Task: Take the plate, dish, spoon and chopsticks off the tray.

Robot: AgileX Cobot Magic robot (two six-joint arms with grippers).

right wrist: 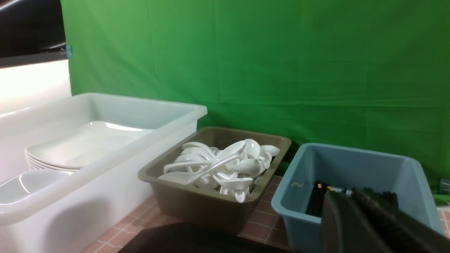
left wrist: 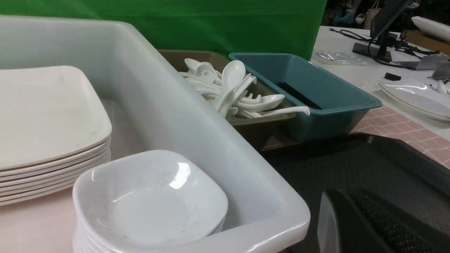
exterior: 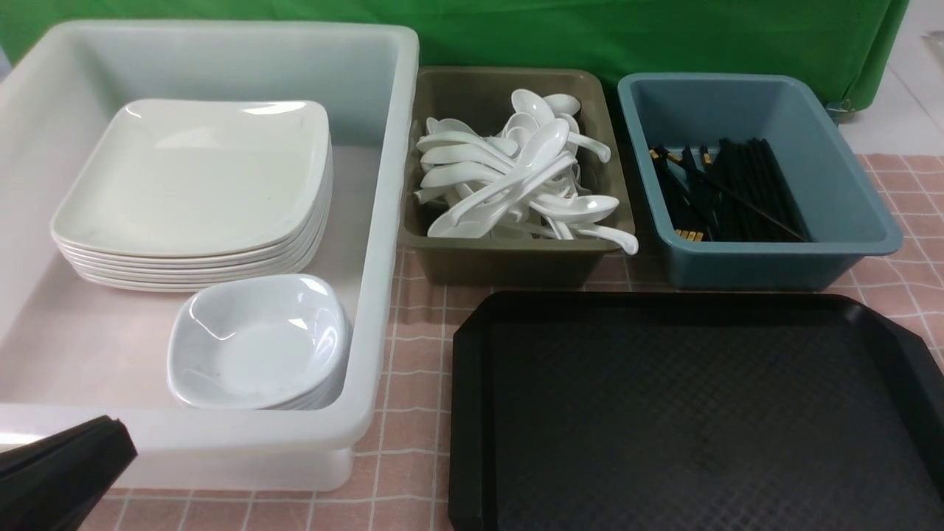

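Note:
The black tray [exterior: 664, 413] lies at the front right with nothing on its patterned floor. The plate [exterior: 192, 177] tops a stack of white square plates in the big white tub [exterior: 383, 221]. In front of that stack the dish [exterior: 258, 346] tops a pile of small dishes. A heap of white spoons [exterior: 516, 177] fills the olive tub [exterior: 501, 265]. Black chopsticks [exterior: 723, 192] lie in the blue tub [exterior: 782, 258]. My left gripper [exterior: 118, 435] sits shut and empty at the tub's front left corner. My right gripper [right wrist: 341, 195], blurred, looks shut and empty before the blue tub.
The olive and blue tubs stand behind the tray, and the white tub to its left, on a pink checked cloth [exterior: 413, 354]. A green backdrop [exterior: 516, 29] hangs behind them. In the left wrist view, more white plates [left wrist: 415, 95] and cables lie on a table beyond the blue tub.

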